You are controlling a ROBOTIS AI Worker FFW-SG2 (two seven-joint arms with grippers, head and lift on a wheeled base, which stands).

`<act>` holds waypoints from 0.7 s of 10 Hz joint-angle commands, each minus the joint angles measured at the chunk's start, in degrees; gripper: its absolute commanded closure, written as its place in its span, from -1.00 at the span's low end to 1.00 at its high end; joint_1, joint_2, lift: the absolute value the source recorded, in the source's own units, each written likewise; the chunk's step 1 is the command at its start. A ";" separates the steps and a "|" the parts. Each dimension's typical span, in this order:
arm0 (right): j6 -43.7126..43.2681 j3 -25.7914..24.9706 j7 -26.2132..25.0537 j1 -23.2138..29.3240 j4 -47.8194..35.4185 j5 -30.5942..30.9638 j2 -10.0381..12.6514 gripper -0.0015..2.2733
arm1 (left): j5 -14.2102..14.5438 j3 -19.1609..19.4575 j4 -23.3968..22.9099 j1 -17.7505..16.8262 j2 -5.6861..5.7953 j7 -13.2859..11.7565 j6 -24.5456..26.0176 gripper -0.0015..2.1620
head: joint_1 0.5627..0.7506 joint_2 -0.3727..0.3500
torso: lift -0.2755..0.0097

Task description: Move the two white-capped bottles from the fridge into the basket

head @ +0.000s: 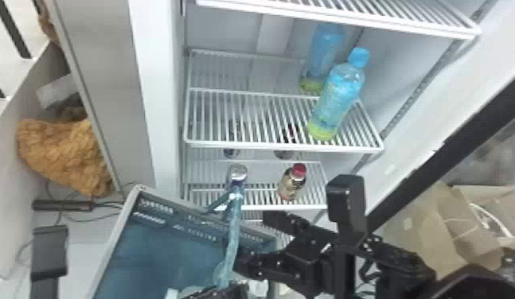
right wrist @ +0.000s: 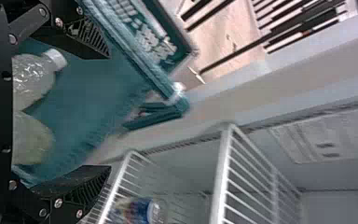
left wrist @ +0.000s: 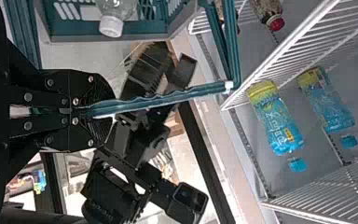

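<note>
Right gripper [right wrist: 107, 112]: jaws wide open, the two fingers well apart, nothing clamped between them. Left gripper [left wrist: 106, 112]: jaws closed on the teal basket handle [left wrist: 163, 99], one finger to each side of the bar.

Task items: a clear bottle [right wrist: 30, 79] with a white cap [right wrist: 55, 58] lies inside the basket [head: 160, 246], seen between the bases of the right fingers; whether either finger touches it cannot be told. A second clear bottle [right wrist: 31, 140] lies just beside it in the basket; its cap is hidden, so its colour is unconfirmed. Judged on these findings, the transfer is at or near completion.

Handling, as judged: thin plastic, smooth and somewhat slippery, liable to dent under a hard squeeze; weight uncertain, since the fill level cannot be read. Should either need reseating, take it across the middle of the body, not by the cap. The handle appears stiff and narrow; a firm hold is advised, as it could turn between the fingers and tilt the basket.

Farther out from the jaws: on the fridge shelves, a silver-topped can [head: 237, 174] and a red-capped bottle [head: 292, 183] stand beyond the basket; higher up and farther off stand two blue-capped bottles, one nearer [head: 336, 101], one behind [head: 326, 47]. None of these calls for handling.
</note>
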 commanded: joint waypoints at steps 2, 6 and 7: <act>-8.10 -2.88 -2.28 4.13 -5.08 4.01 1.87 -0.80 | 0.00 0.05 0.01 0.04 0.00 0.00 0.01 0.11 | 0.41 -0.64 | 0.93; -22.87 -3.68 -8.87 8.91 -6.77 3.32 2.31 -0.80 | 0.00 0.16 0.01 0.18 0.00 -0.09 0.01 0.11 | 0.41 -0.79 | 0.93; -27.09 -3.57 -10.36 9.75 -6.49 3.32 2.31 -0.80 | 0.00 0.05 0.01 0.18 0.00 -0.09 0.01 0.11 | 0.41 -0.80 | 0.93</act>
